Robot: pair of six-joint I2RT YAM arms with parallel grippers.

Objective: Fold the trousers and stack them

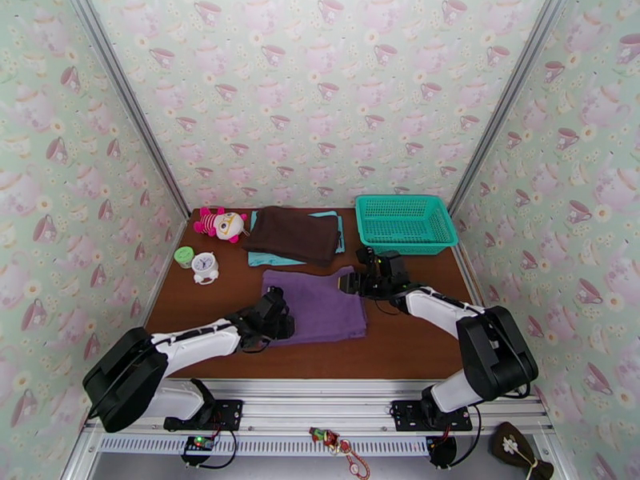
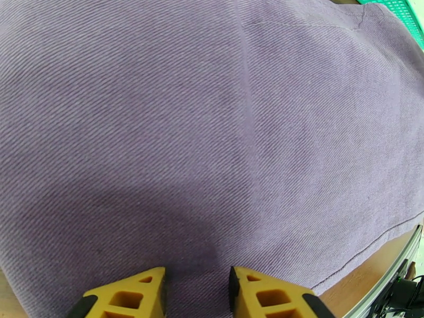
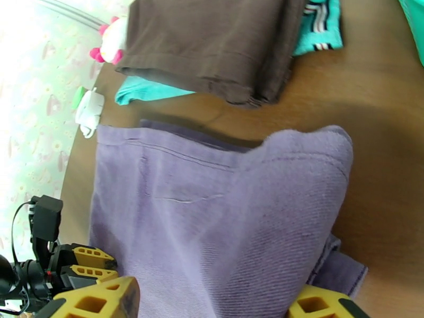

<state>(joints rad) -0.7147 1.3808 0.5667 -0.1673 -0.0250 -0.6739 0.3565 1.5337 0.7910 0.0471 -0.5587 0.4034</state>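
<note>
The purple trousers lie folded into a rectangle in the middle of the brown table. My left gripper is at their left edge. In the left wrist view the trousers spread right up to my left gripper, and its yellow fingertips stand a narrow gap apart with cloth in between. Whether they pinch it I cannot tell. My right gripper is at the far right corner, where the trousers hump up. My right gripper is open, its fingers wide apart on either side of that raised fold.
A teal basket stands at the back right. A dark brown garment lies folded on a light teal cloth behind the trousers. At the back left are a plush toy, a green-lidded jar and a white alarm clock.
</note>
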